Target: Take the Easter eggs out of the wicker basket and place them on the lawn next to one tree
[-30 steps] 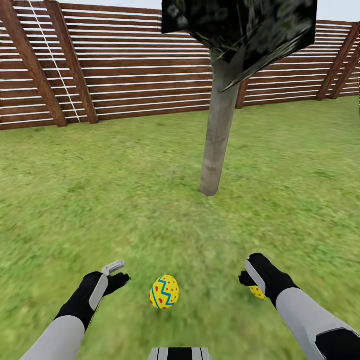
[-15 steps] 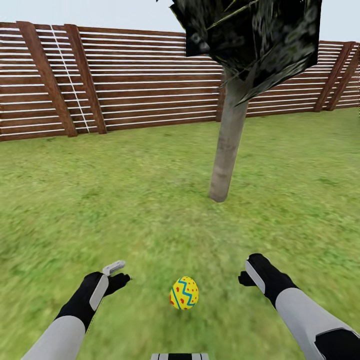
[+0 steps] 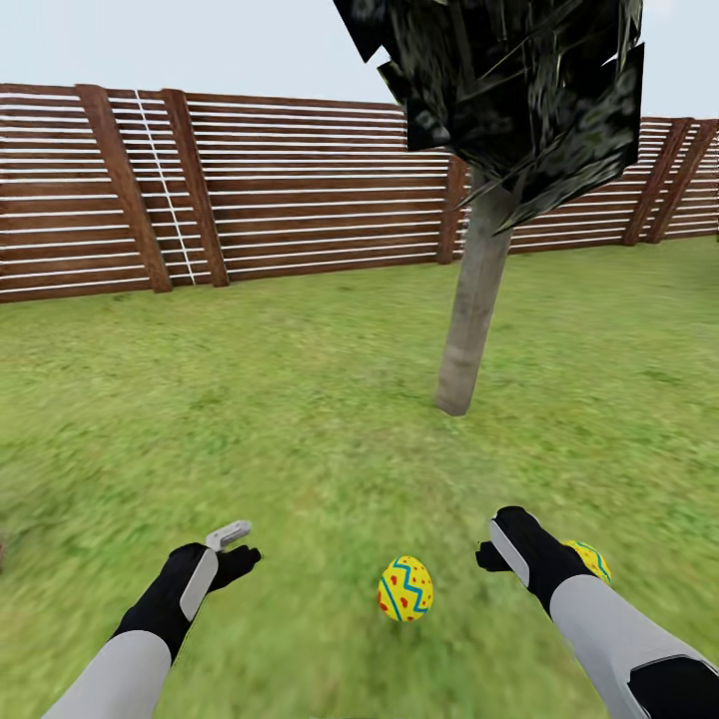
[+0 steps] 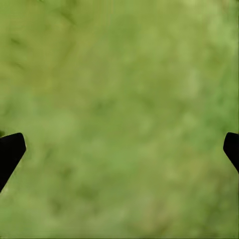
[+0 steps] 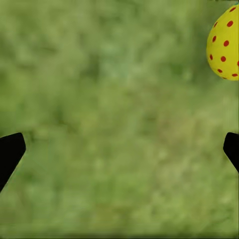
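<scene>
A yellow Easter egg point(image 3: 404, 589) with blue and red zigzags lies on the lawn point(image 3: 300, 439) between my two arms, a short way in front of the tree point(image 3: 471, 330). A second egg point(image 3: 589, 557), yellow with red dots point(image 5: 225, 44), lies on the grass just beyond my right forearm. My left gripper point(image 3: 235, 547) hangs open over bare grass point(image 4: 119, 119), its fingertips point(image 4: 10, 152) wide apart. My right gripper point(image 3: 491, 551) is open too and holds nothing, with the dotted egg off to one side of its fingertips point(image 5: 10, 152). The wicker basket is out of view.
A dark brown slatted fence point(image 3: 300, 200) closes the garden behind the tree. The tree's dark green crown point(image 3: 509, 80) hangs over the trunk. Open grass spreads to the left and right of the trunk.
The head camera has turned, so tree, fence and eggs slide right and down in the picture. The dotted egg now shows beyond my right forearm. Both arms hold the same pose.
</scene>
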### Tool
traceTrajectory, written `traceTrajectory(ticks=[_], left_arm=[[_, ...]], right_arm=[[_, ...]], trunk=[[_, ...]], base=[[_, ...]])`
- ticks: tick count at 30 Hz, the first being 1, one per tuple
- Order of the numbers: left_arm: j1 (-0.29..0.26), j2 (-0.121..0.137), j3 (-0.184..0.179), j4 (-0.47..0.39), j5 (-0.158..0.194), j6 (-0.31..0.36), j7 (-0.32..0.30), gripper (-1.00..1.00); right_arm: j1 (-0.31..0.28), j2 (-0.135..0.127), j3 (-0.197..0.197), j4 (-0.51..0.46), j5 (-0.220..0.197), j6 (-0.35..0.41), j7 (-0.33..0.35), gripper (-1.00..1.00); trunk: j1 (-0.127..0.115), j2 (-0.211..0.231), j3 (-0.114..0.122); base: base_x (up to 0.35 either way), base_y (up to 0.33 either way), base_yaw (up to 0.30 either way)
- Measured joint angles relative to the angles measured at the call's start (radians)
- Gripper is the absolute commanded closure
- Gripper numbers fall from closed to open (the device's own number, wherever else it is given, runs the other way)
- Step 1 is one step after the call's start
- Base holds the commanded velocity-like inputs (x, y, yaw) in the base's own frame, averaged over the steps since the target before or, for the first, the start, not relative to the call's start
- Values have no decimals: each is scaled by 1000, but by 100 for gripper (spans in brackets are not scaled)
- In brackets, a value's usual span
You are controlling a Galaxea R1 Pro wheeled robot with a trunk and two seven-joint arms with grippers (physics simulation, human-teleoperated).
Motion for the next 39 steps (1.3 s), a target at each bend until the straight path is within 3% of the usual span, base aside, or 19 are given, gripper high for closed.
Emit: traceTrajectory(ticks=[6,18,22,25,28,34,39], left_arm=[[0,-1,0,0,-1,0,0,-100],[0,6,0,0,-3,7,-15,-100],[0,87,-5,20,-5,12,-135,-100],[0,121,-8,47,-5,7,-165,-100],[0,171,-10,51,-3,5,-179,-100],[0,224,-11,48,-12,8,-184,-100],[0,231,-12,46,-13,10,-184,-100]], right_arm=[[0,0,0,-1,0,-1,-1,-100],[0,6,1,3,2,-2,-5,-100],[0,4,0,2,2,-2,-5,-100],[0,7,1,2,1,-2,-5,-100],[0,12,2,2,1,-2,-5,-100],[0,13,3,2,1,-3,-5,-100],[0,13,3,2,1,-3,-5,-100]], trunk=[[-3,1,23],[-8,4,70],[-10,5,87],[-11,6,100],[-13,7,113],[-15,8,139],[-18,9,160]], base=[[-87,283,32],[-15,285,273],[0,286,291],[0,286,291],[0,286,291],[0,286,291],[0,279,183]])
